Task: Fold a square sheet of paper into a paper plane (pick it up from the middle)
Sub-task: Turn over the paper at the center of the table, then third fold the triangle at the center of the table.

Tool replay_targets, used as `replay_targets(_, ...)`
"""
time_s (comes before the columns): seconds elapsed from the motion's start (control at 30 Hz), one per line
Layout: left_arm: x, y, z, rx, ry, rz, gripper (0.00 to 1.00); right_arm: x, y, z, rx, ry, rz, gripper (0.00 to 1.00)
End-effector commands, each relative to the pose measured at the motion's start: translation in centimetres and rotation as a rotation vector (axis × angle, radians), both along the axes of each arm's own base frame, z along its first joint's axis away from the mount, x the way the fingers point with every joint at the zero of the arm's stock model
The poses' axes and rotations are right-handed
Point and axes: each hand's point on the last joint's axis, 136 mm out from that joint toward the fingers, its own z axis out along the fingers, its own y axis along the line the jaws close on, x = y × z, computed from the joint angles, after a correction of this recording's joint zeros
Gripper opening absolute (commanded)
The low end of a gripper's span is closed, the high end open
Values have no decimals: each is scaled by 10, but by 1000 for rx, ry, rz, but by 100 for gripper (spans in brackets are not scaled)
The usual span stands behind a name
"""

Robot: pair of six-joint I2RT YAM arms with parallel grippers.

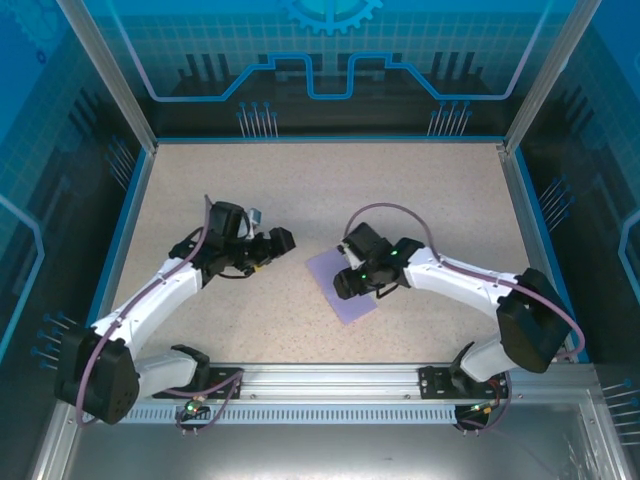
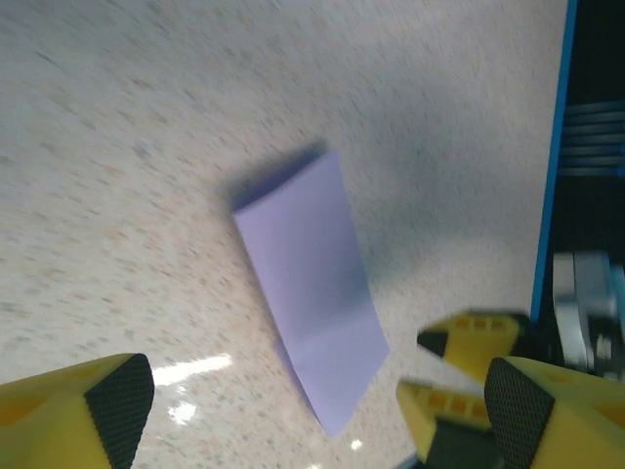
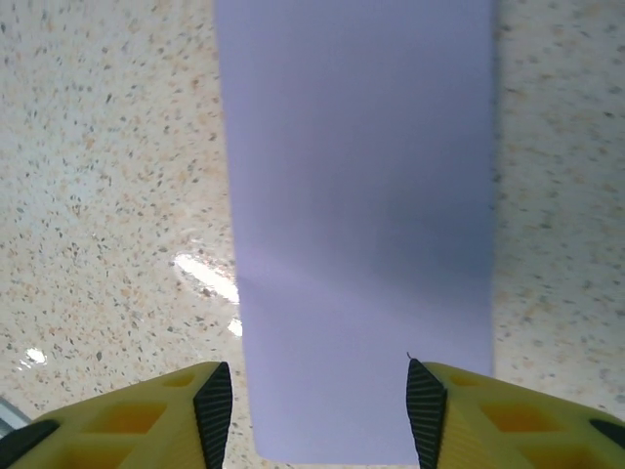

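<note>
worktop (image 1: 300,190): speckled beige, sitting inside a blue rim, and carrying just the one sheet

sheet of paper (image 1: 352,306) (image 2: 312,283) (image 3: 361,195): lavender, lying flat on the worktop a bit off centre toward 5 o'clock in the top view. It's looking like an oblong, long side running 11 to 5 o'clock, with a faint crease crossing it near one end.

left arm: reaching in from its base at 7 o'clock, forearm pointing toward 2 o'clock, wrist ending near the sheet's 10 o'clock side, not touching it

left fingers (image 1: 283,240) (image 2: 107,410): hanging wide open above the worktop, nothing between them, aiming at the sheet

right arm: coming up from 5 o'clock, elbow sticking out at 4 o'clock, forearm heading toward 9 o'clock, wrist sitting right over the sheet

right fingers (image 3: 176,410): standing apart, straddling the near end of the sheet, not pinching it as far as I'm seeing
</note>
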Motion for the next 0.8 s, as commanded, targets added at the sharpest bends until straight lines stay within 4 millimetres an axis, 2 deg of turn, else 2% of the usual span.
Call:
replay_targets(0.0, -6, -26, -5, -3, -3, -47, 91, -1, -2, 2, 110, 52, 17, 52)
replay_targets(0.17, -11, -64, -15, 4, -6, -110, 88, 6, -28, -6, 157, 104, -65, 51)
replay_targets(0.27, -11, -88, -29, -11, 7, -146, 85, 8, -41, -10, 191, 124, -113, 51)
replay_targets(0.37, -10, -111, -40, 6, 25, -197, 78, 9, -49, -14, 229, 143, -155, 51)
replay_targets(0.47, -11, -126, -57, 52, 62, -236, 64, 10, -57, -16, 235, 146, -180, 51)
replay_targets(0.6, -13, -122, -79, 143, 96, -232, 53, 10, -65, -17, 261, 151, -211, 51)
replay_targets(0.77, -13, -99, -99, 297, 126, -197, 47, 9, -74, -19, 272, 164, -233, 51)
